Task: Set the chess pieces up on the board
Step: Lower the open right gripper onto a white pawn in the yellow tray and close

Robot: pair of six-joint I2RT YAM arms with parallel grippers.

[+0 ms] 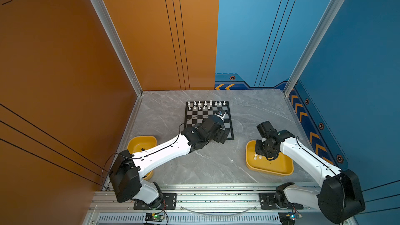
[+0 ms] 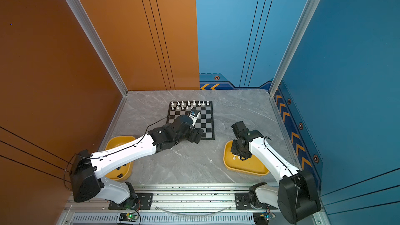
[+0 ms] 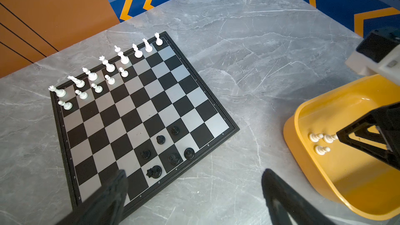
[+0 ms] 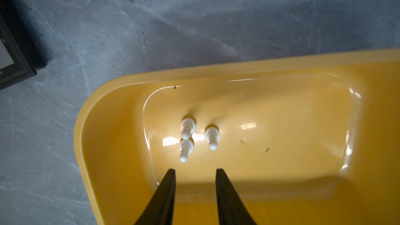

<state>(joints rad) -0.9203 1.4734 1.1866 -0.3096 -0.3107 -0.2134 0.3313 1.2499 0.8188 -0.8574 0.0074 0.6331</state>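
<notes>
- Grey marble-look surface carries the board, two trays and both arms' working ends
- White-and-black left arm stretches across the near part of the board in both top views, while the right arm bends down over the tray on its own side
- Black and silver-grey checked board lies flat toward the far middle of the surface
- Yellow right tray sits on the surface near the board's near right corner but apart from it; the yellow left tray lies on the other side, partly hidden under the left arm
- Left pincer is spread wide with nothing between its fingers, one finger over the board's near edge and the other over bare surface
- Right pincer hangs over the right tray with only a narrow gap between its fingers, and nothing is gripped in it
- White chess pieces fill the far row of the board, with five smaller ones in the row just in front
- Six black chess pieces are loosely grouped by the board's near edge
- Three white pawns sit close together in the right tray, just ahead of the right pincer's tips; whether they stand or lie I cannot tell
- A few dark pieces show in the left tray, too small to tell apart
</notes>
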